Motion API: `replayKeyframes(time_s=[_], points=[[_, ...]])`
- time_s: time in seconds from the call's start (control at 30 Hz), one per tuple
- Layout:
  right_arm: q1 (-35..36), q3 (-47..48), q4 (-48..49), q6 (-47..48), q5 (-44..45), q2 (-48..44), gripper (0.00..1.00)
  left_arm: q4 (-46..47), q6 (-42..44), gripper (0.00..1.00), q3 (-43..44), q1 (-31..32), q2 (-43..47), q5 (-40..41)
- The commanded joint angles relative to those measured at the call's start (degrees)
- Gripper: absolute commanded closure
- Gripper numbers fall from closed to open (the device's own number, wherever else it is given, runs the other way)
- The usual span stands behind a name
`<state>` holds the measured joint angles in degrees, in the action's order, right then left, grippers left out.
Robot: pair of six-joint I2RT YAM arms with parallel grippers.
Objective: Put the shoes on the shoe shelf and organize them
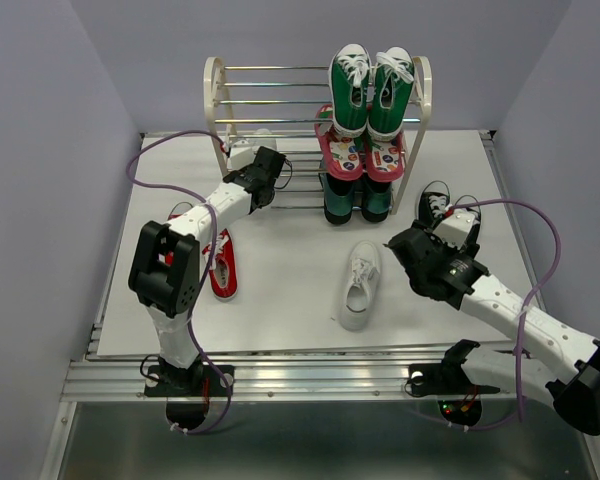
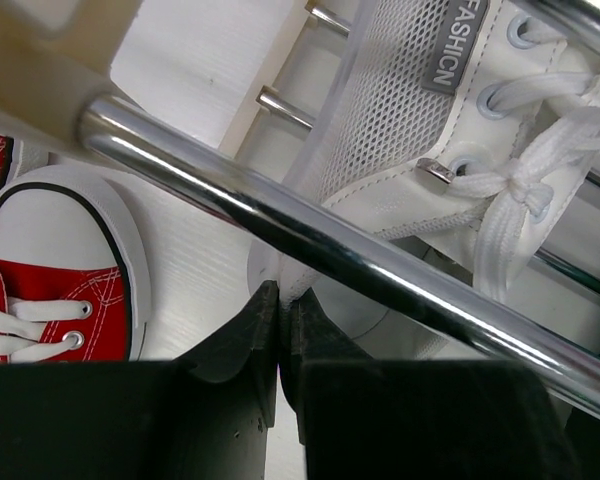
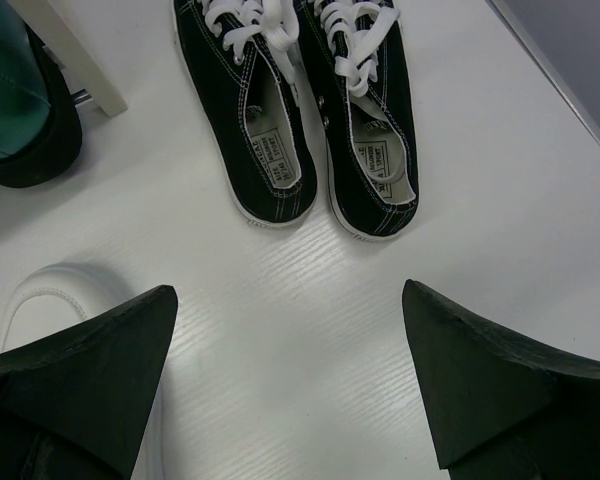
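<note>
- L gripper [image 2: 278, 320]: jaws pinched together on rim of white sneaker [image 2: 400, 130], at lower-left rods of shoe shelf [image 1: 216, 90].
- R gripper [image 3: 288, 292]: jaws wide apart, over table [image 1: 280, 250] right-front of shelf.
- White: 2 total; second white sneaker [image 1: 360, 285] lies in front of shelf.
- 2 black sneakers [image 3: 205, 100], right of shelf.
- 2 red sneakers [image 1: 223, 270], front-left of shelf, partly hidden by L arm [image 1: 195, 225].
- Shelf right side: 2 green high-tops [image 1: 370, 85], 2 flip-flops [image 1: 363, 155]; dark pair [image 1: 345, 205] at bottom, hard to make out.

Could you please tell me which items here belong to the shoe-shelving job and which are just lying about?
Job: shoe shelf, held white sneaker, loose white sneaker, black pair, red pair.
Also the job, already on the shelf: green high-tops, pink flip-flops.
</note>
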<state>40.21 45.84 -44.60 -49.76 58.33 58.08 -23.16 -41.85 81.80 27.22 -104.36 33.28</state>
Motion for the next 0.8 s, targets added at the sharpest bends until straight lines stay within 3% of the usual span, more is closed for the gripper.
replayKeyframes(time_s=[0.0,0.27,0.37,0.63,0.77], points=[[0.14,1.00,-0.40,-1.48,3.20,-1.48,0.00,5.04,-0.43,1.00,2.58,-1.30,0.29,1.62],[0.14,0.83,-0.40,-1.75,2.67,-1.66,0.00,6.54,-0.95,0.99,1.87,-1.38,-0.41,1.62],[0.14,0.74,-0.40,-1.75,3.02,-2.01,0.00,6.46,-1.40,0.84,1.78,-1.38,-0.58,1.44],[0.14,0.82,-0.40,-1.75,2.67,-1.49,0.00,5.23,-2.19,0.58,1.70,-1.30,-0.15,1.79],[0.14,0.91,-0.40,-1.75,2.67,-1.57,0.00,4.79,-2.45,0.55,1.35,-1.30,0.38,1.79]])
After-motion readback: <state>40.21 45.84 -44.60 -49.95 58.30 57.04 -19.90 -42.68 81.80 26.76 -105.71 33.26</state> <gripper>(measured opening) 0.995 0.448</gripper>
